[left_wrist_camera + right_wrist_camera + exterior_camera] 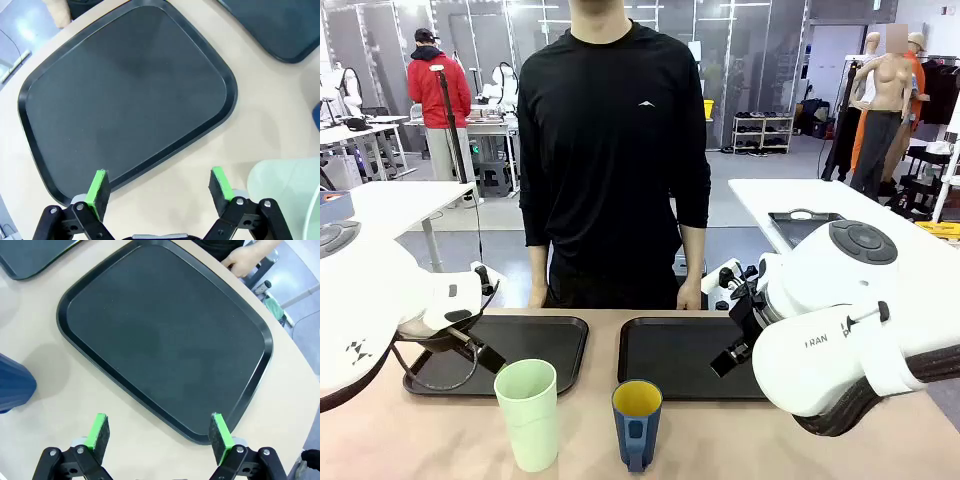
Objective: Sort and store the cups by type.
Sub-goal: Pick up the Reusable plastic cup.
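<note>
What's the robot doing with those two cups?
Nothing is held yet. The green tumbler and the blue mug stand on the table. Behind them lie the left tray and the right tray. The left gripper and the right gripper hover open, one over each tray's edge. A person stands opposite.

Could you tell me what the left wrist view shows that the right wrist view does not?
The left wrist view adds the mint-green tumbler at lower right, beside the open left gripper. The right wrist view adds the person's hand at upper right and the open right gripper. Both share a black tray ahead (left tray, right tray), the other tray's corner, the tan table, and the dark blue mug at one edge, a mere sliver in the left wrist view.
</note>
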Controlling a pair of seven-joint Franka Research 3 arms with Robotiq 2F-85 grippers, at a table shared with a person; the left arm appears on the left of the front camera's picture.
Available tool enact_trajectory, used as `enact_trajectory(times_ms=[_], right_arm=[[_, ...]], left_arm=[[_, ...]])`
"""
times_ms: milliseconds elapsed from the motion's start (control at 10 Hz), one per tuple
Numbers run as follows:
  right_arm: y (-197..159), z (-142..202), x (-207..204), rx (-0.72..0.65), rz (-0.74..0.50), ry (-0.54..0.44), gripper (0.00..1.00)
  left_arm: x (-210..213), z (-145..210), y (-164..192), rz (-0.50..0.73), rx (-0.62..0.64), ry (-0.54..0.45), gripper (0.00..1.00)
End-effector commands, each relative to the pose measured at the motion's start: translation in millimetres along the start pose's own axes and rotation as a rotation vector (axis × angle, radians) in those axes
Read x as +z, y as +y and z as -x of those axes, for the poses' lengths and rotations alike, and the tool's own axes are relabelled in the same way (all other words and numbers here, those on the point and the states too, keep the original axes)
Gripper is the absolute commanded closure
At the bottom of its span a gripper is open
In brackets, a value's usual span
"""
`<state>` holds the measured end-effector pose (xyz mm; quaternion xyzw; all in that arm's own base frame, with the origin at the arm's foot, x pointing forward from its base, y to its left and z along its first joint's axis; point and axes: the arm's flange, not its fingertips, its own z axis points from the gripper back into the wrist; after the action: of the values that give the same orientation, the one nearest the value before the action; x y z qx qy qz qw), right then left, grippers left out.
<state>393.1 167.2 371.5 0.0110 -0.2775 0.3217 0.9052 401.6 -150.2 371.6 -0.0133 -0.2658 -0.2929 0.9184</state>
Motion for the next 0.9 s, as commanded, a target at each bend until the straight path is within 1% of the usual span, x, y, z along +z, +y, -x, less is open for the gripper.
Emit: enact_trajectory(times_ms=[0,800], right_arm=[[0.0,0.0,0.0,0.000,0.000,0.000,0.00],[0.0,0.0,0.0,0.000,0.000,0.000,0.00]], left_arm=[[0.0,-0.1,-0.2,0.000,0.000,0.000,0.00],[0.0,-0.1,-0.2,0.000,0.000,0.000,0.00]])
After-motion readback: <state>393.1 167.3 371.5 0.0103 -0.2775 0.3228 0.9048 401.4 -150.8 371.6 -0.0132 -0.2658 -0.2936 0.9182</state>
